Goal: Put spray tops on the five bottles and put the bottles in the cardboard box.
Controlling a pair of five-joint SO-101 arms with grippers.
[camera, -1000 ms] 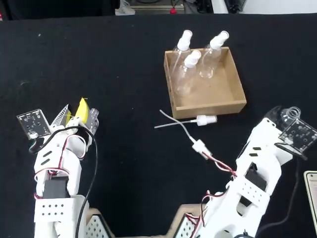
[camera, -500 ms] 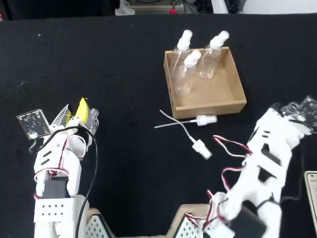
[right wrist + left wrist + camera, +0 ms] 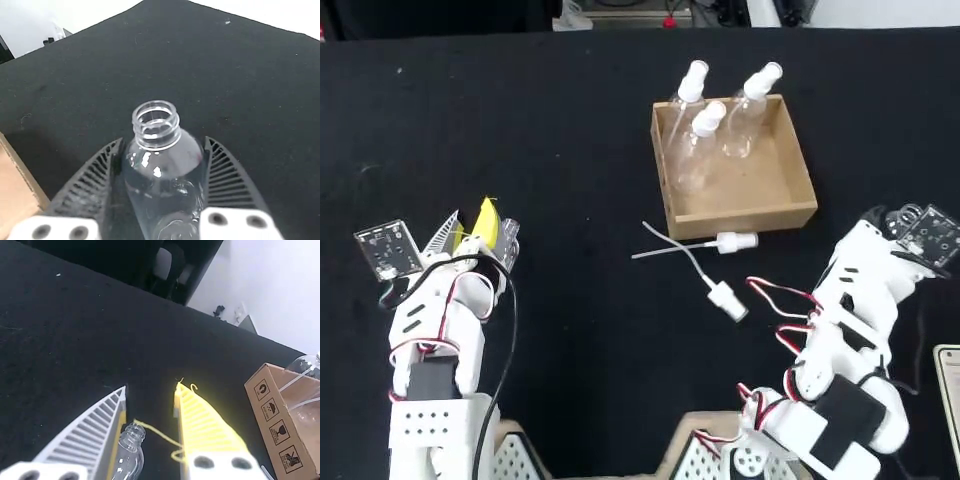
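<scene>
My right gripper (image 3: 163, 141) is shut on a clear, topless bottle (image 3: 157, 165), its open neck sticking out past the fingertips. In the high view this gripper (image 3: 892, 218) is right of the cardboard box (image 3: 740, 215). Three capped bottles (image 3: 692, 150) lie in the box. Two spray tops (image 3: 735, 241) (image 3: 726, 298) lie on the cloth in front of it. My left gripper (image 3: 150, 387) stands open at the table's left (image 3: 468, 225). Another topless bottle (image 3: 131, 437) shows in its gap beside the white finger (image 3: 95, 430), apart from the yellow one (image 3: 200, 430).
The black cloth covers the whole table. A pale flat object (image 3: 948, 385) sits at the right edge near my right arm. Red and white wires (image 3: 790, 300) hang off that arm close to the nearer spray top.
My right arm has turned and come down with the bottle, and its wires have lifted off the nearer spray top. The left arm has kept still.
</scene>
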